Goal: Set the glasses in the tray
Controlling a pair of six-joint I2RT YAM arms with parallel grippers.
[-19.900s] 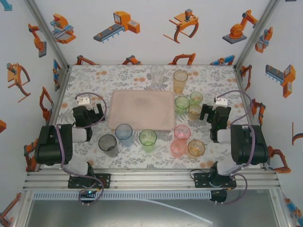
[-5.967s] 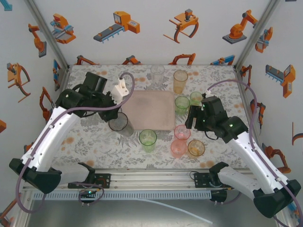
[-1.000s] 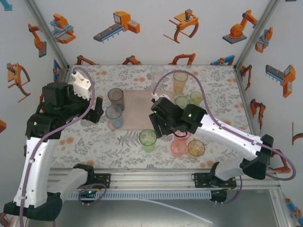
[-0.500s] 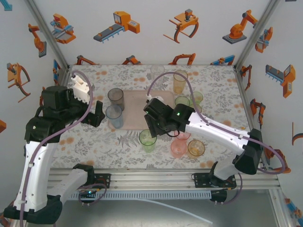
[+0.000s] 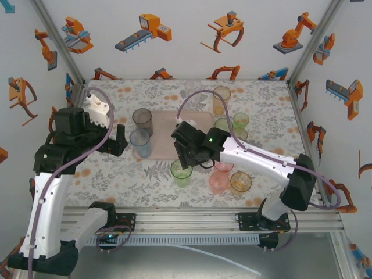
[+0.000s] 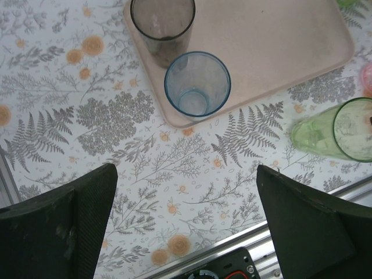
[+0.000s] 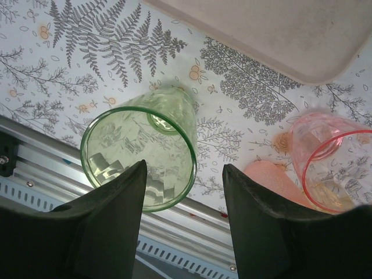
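The pale pink tray (image 5: 183, 129) (image 6: 279, 46) lies mid-table. A grey glass (image 5: 142, 118) (image 6: 163, 26) and a blue glass (image 5: 140, 142) (image 6: 197, 84) stand at its left end. My left gripper (image 5: 118, 140) (image 6: 186, 232) hangs open and empty just left of them, above bare table. A green glass (image 5: 181, 172) (image 7: 139, 157) (image 6: 343, 131) stands upright in front of the tray. My right gripper (image 5: 187, 158) (image 7: 183, 197) is half open right over it. Its left finger (image 7: 110, 226) overlaps the mouth, and the glass's right rim sits in the gap.
To the right stand a pink glass (image 5: 224, 165) (image 7: 331, 168), an orange-pink one (image 5: 218, 182) and an amber one (image 5: 240, 181). Two green glasses (image 5: 224, 124) (image 5: 240, 120), a tall amber one (image 5: 221, 100) and a clear one (image 5: 193, 88) stand behind. The metal rail (image 5: 186, 218) runs along the near edge.
My right gripper has moved left and nearer, from beside the two green glasses right of the tray to over the green glass, with its jaws narrowing by half. The left arm has risen and moved sideways.
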